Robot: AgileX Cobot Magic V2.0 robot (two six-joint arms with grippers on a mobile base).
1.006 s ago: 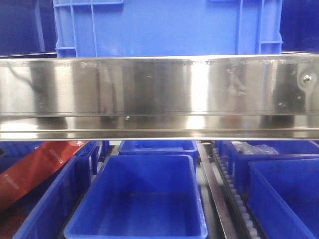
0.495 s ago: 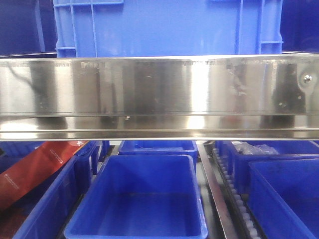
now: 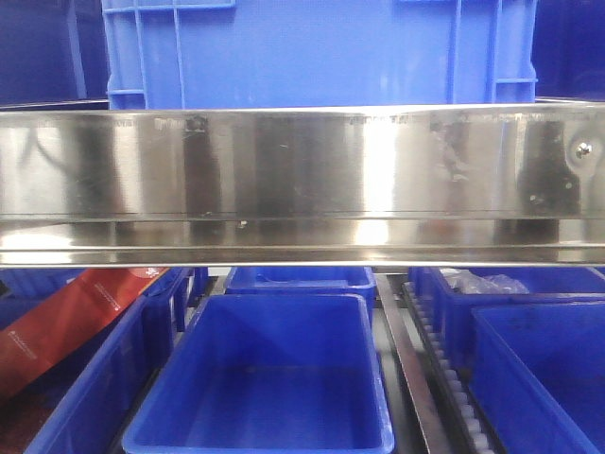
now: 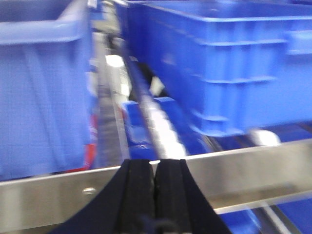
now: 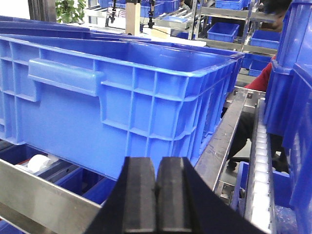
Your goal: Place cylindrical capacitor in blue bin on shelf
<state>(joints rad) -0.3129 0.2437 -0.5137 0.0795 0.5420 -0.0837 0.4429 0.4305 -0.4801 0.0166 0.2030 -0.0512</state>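
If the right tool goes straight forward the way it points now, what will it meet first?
Most likely the side wall of the large blue crate, which fills the view directly ahead of the right tool. Its pads are pressed together with nothing between them. How far the crate is, the picture cannot settle.

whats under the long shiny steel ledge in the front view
Under the long shiny stainless-steel ledge sits an open blue plastic bin, seemingly empty, with more blue bins either side. A red flat packet leans at left. The ledge hides the bins' rear parts.

Steel shelf (image 3: 302, 180) carries blue crate (image 3: 317, 52); bins (image 3: 260, 378) below.
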